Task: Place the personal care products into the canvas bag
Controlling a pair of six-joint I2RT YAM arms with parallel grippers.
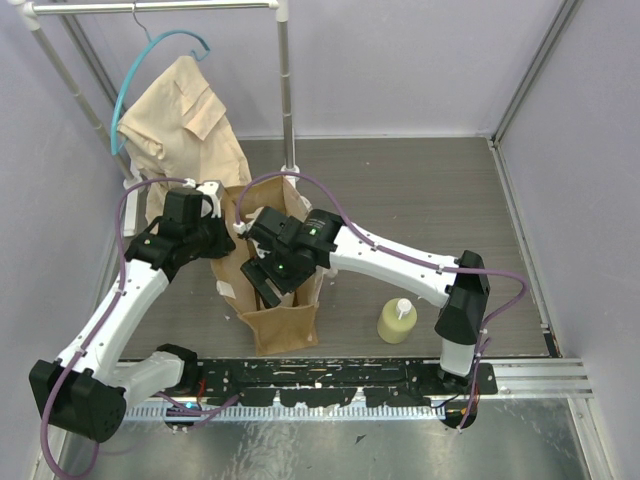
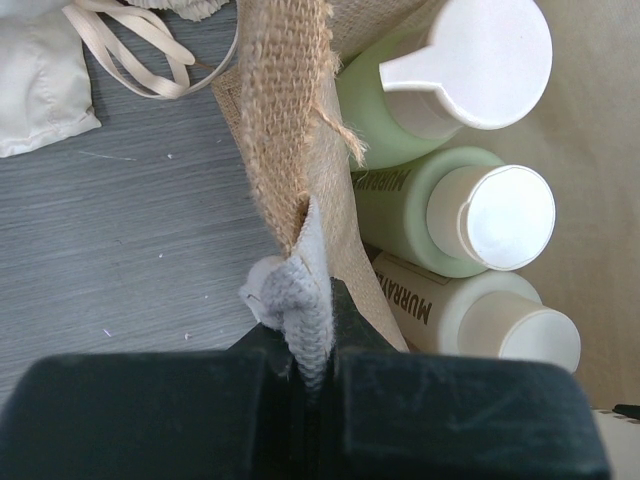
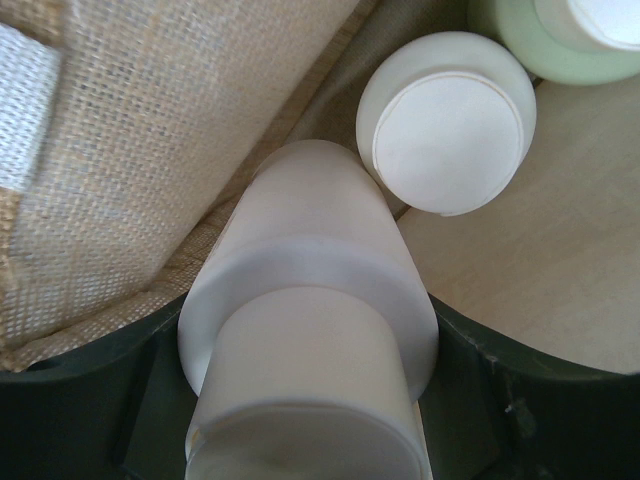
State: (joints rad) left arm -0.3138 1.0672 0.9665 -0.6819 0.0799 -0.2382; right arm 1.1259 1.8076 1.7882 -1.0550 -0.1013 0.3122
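Note:
The canvas bag (image 1: 285, 322) stands open between the arms. My left gripper (image 1: 222, 237) is shut on the whitish strap (image 2: 308, 310) at the bag's left rim (image 2: 285, 110). My right gripper (image 1: 272, 283) is down in the bag's mouth, shut on a beige-peach bottle (image 3: 310, 300) with a wide cream cap, close to the bag wall (image 3: 180, 130). Inside the bag stand two olive-green bottles (image 2: 395, 115) (image 2: 400, 200) and a beige-peach one (image 2: 450, 312), whose cap also shows in the right wrist view (image 3: 445, 120). One olive-green bottle (image 1: 397, 322) stands on the table, right of the bag.
A beige shirt (image 1: 180, 115) on a teal hanger hangs from a rack behind the bag; the rack pole (image 1: 288, 100) stands just behind the bag. A white cloth (image 2: 40, 80) and loose strap loops (image 2: 140, 50) lie left of the bag. Walls close in both sides.

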